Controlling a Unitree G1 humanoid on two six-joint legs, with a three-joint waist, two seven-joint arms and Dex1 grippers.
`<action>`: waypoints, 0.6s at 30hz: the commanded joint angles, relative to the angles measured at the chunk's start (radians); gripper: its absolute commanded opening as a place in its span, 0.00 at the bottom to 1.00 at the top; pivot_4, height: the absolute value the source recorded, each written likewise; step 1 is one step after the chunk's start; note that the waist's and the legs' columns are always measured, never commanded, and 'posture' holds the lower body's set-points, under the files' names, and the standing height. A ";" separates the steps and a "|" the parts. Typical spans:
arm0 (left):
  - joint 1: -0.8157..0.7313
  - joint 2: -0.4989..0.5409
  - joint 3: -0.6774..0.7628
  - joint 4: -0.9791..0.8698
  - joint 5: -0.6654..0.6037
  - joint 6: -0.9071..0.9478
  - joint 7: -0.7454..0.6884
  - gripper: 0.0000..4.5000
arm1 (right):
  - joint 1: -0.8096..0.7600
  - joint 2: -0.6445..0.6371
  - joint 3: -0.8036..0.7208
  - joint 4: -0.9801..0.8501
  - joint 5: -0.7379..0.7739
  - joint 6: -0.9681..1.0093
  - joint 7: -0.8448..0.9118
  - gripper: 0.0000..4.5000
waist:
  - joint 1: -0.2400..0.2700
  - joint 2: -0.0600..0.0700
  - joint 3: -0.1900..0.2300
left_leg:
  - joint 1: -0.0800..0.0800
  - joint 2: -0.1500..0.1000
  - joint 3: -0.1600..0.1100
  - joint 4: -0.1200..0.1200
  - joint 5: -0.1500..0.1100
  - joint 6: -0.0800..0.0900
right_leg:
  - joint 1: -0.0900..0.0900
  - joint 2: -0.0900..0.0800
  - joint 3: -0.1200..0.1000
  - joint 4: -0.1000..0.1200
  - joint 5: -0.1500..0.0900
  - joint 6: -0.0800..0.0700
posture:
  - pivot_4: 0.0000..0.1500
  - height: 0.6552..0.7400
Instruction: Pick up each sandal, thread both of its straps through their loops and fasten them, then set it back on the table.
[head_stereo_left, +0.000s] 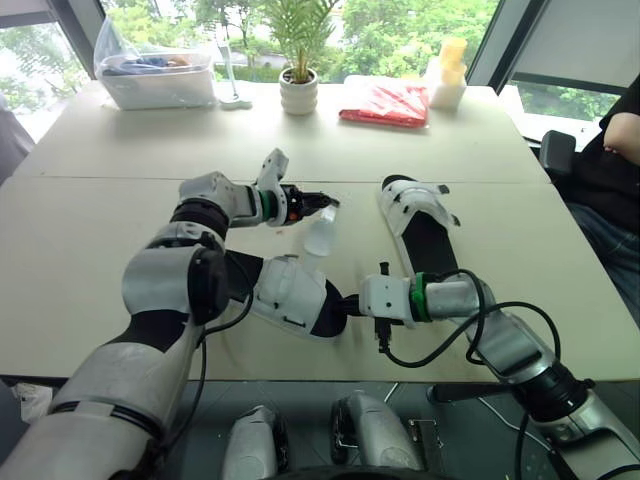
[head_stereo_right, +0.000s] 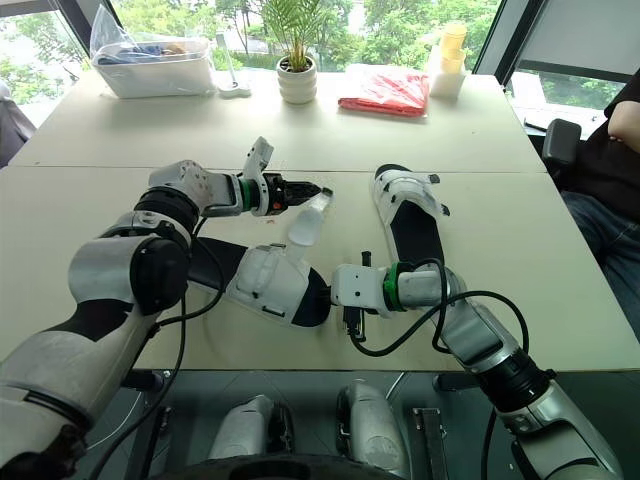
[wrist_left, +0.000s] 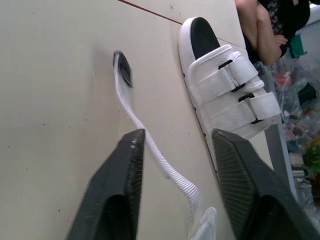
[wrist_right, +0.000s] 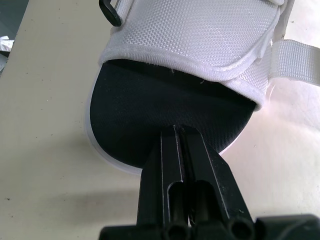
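The near sandal (head_stereo_left: 290, 292), white-strapped with a black footbed, lies on the table (head_stereo_left: 90, 240) in front of me. My right gripper (wrist_right: 181, 129) is shut, its tips pressed against the black footbed at the sandal's end. One loose white strap (head_stereo_left: 320, 237) rises from this sandal toward my left gripper (head_stereo_left: 328, 203). In the left wrist view that strap (wrist_left: 165, 167) runs between the spread fingers (wrist_left: 125, 170), which are open and not clamping it. The second sandal (head_stereo_left: 420, 215) lies to the right with both straps fastened.
Along the table's far edge stand a clear bin (head_stereo_left: 155, 75), a potted plant (head_stereo_left: 299, 92), a red packet (head_stereo_left: 385, 103) and stacked cups (head_stereo_left: 447, 75). A person (head_stereo_left: 615, 150) sits at the right side, beside a black chair (head_stereo_left: 555, 150).
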 joint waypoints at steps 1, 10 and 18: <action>-0.035 0.000 0.008 -0.016 -0.012 0.003 -0.028 0.02 | 0.032 -0.015 0.040 0.024 -0.025 0.032 0.028 0.00 | 0.000 0.000 0.000 | 0.000 0.000 0.000 0.000 0.000 0.000 | 0.000 0.000 0.000 0.000 0.000 0.000 | 1.00 0.81; -0.033 0.028 -0.037 -0.035 0.022 -0.015 -0.151 0.01 | 0.031 -0.016 0.041 0.020 -0.028 0.039 0.027 0.00 | 0.000 0.000 0.000 | 0.000 0.000 0.000 0.000 0.000 0.000 | 0.000 0.000 0.000 0.000 0.000 0.000 | 1.00 0.81; 0.002 0.049 -0.179 -0.022 0.145 -0.051 -0.184 0.28 | 0.030 -0.010 0.046 0.027 -0.036 0.032 0.026 0.00 | 0.000 0.000 0.000 | 0.000 -0.001 0.000 0.000 0.000 0.000 | 0.000 0.000 0.000 0.000 0.000 0.000 | 1.00 0.81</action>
